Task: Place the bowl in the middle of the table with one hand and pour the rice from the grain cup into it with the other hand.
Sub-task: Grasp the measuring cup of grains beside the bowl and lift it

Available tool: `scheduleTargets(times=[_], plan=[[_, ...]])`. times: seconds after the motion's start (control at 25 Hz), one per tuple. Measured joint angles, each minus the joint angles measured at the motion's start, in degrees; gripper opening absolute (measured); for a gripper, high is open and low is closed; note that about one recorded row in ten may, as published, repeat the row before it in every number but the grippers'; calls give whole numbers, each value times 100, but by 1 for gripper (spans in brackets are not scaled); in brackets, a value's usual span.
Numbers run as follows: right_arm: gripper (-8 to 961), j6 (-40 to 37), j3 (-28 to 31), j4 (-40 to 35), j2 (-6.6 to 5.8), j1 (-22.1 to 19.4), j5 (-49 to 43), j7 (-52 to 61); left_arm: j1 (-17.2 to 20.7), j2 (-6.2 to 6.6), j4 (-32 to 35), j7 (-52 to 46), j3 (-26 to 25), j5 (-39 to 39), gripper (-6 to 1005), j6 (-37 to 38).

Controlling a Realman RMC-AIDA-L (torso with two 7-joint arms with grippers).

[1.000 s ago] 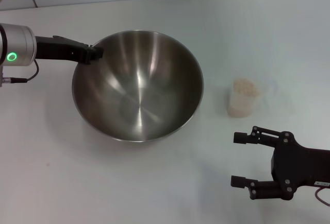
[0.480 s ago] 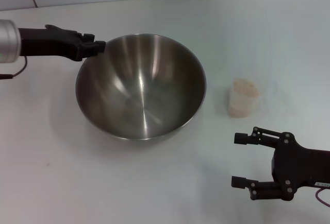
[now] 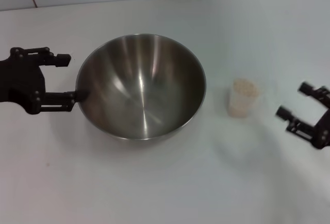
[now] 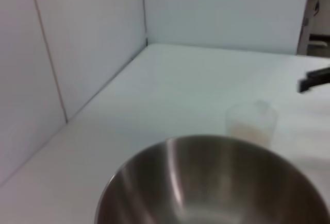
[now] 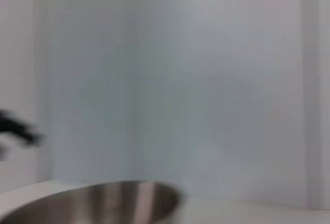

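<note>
bowl sits on the desk roughly mid-field in the head view, upright, empty as far as i can see. left tool is just beside its rim on my left side, fingers spread wide, lower fingertip either touching the bowl wall or clear of it (cannot tell which); nothing held. grain cup stands upright to the right of the bowl, near it but apart, with the rice filling only its lower part. right tool is at the right edge of the head view, also spread wide and empty, apart from the cup. left wrist view shows the bowl rim close in and the cup beyond it; right wrist view shows only a strip of the bowl, no cup. handling judgement: the cup is thin clear plastic, light, likely to flex and slip if squeezed hard, and part-filled with loose grain, so i would take it around the mid wall from the side, gently, and keep it level until it is over the bowl. bowl placement looks done to me; the pour is not yet begun. the steel bowl is smooth and could slide if bumped.
</note>
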Motion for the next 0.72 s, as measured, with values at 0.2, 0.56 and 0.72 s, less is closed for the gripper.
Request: scheduleTargets(times=[0.2, 0.56, 0.72], plan=[[834, 744, 1235, 783, 15, -98, 5, -934, 408, 13, -10, 372, -72, -510, 793, 3], [833, 1962, 1187, 1250, 19, 242, -64, -1233, 274, 15, -262, 390, -45, -486, 859, -35], [834, 2236, 1118, 1348, 19, 410, -66, -1249, 225, 14, -320, 389, -41, -439, 862, -36]])
